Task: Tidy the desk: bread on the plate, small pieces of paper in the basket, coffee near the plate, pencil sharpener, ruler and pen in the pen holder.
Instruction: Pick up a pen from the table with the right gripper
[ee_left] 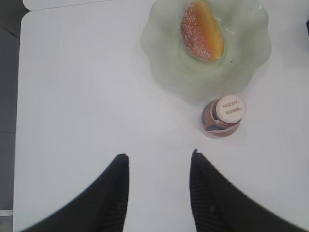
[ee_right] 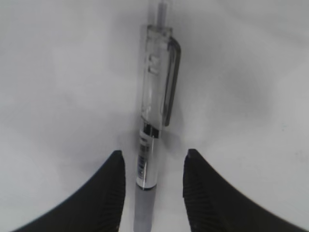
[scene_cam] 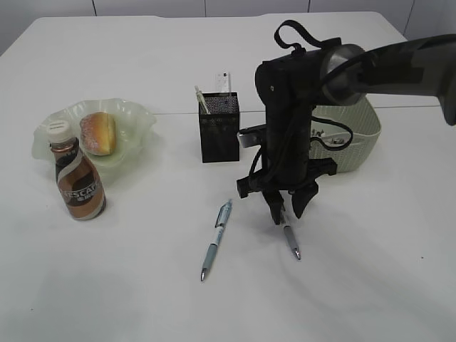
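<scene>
In full view, NESCAFÉ coffee bottle [scene_cam: 80, 185]

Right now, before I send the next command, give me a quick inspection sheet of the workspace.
Surface: white table, no spills seen.
Job's things: bread on green plate; Nescafe coffee bottle upright beside plate; mesh pen holder with items inside; basket; blue pen lying loose; clear pen lying between right gripper's jaws.
Clutter: nothing seen.
Grippers: right gripper open, straddling clear pen; left gripper open, empty.
Cables: black loops on right arm.
Surroundings: nothing seen.
</scene>
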